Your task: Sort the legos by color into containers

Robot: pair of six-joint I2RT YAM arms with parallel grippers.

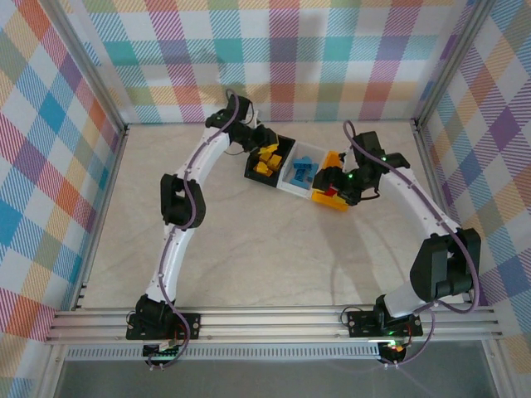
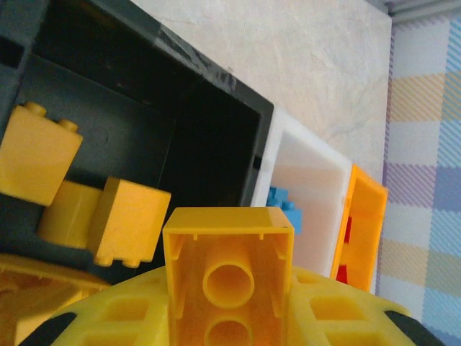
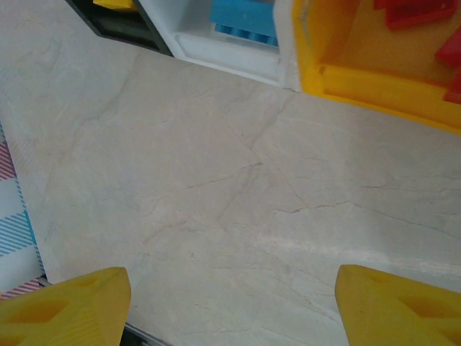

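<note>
While left gripper [image 2: 229, 321] clamps a yellow plastic lego brick [image 2: 229, 252] over the black plastic bin [image 2: 209, 122], right gripper [image 3: 227, 292] hangs open above bench [image 3: 216, 187].

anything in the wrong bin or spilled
Nothing stands out: yellow bricks in the black bin, blue bricks in the white bin, red bricks in the orange bin; left gripper holds another yellow brick.

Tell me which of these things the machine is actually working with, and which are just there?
Part of the job: held yellow brick, yellow bricks, blue bricks, red bricks, black bin, white bin, orange bin.
Just there: checked walls, metal rails, table.
</note>
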